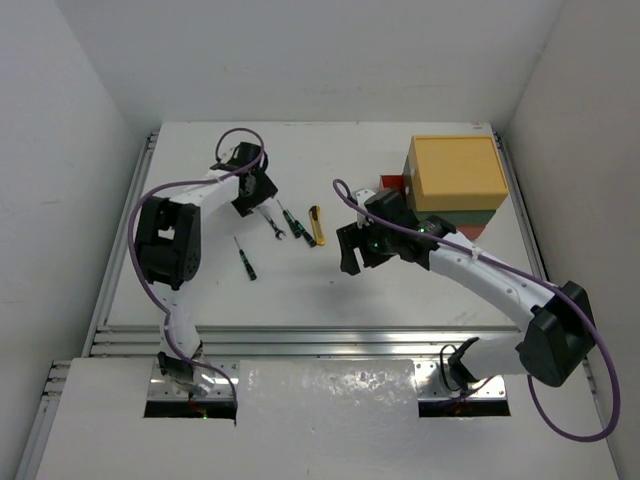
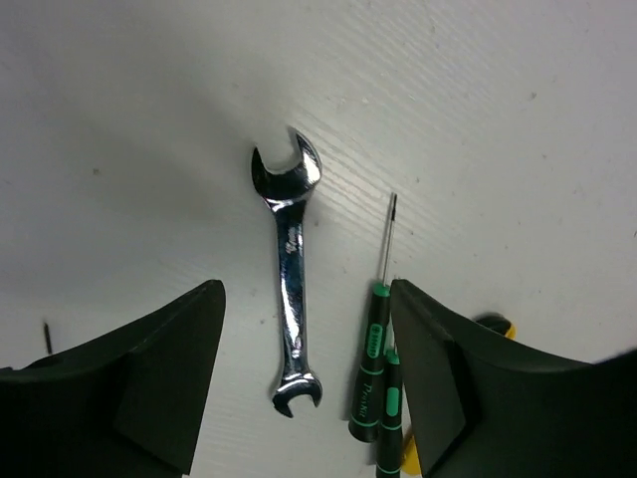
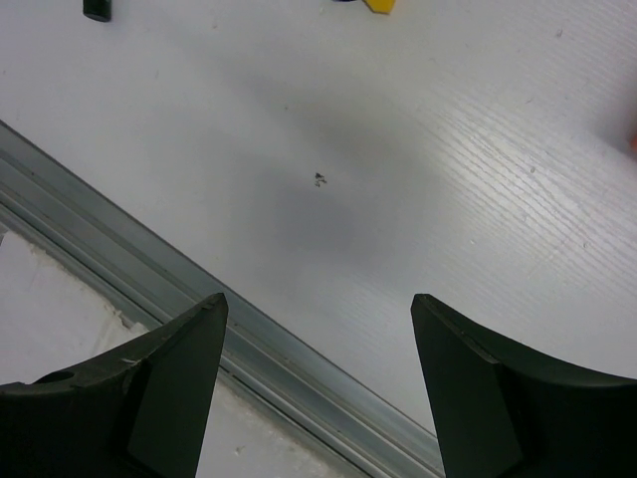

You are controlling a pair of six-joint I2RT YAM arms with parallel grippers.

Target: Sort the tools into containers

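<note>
One silver wrench (image 2: 291, 289) lies flat on the white table, also seen in the top view (image 1: 273, 226). My left gripper (image 2: 307, 291) hovers open over it, one finger on each side; the top view shows that gripper (image 1: 260, 200) just behind the wrench. Two black-and-green screwdrivers (image 2: 373, 358) lie right of the wrench by the right finger (image 2: 448, 378), and a third (image 1: 245, 258) lies apart. The yellow-and-black utility knife (image 1: 318, 225) lies further right. My right gripper (image 1: 358, 258) is open and empty above bare table (image 3: 328, 179). The yellow (image 1: 455, 172), green (image 1: 478, 215) and red (image 1: 390, 184) containers are stacked at the back right.
A metal rail (image 3: 299, 358) runs along the table's front edge below my right gripper (image 3: 318, 304). White walls enclose the table on three sides. Purple cables loop over both arms.
</note>
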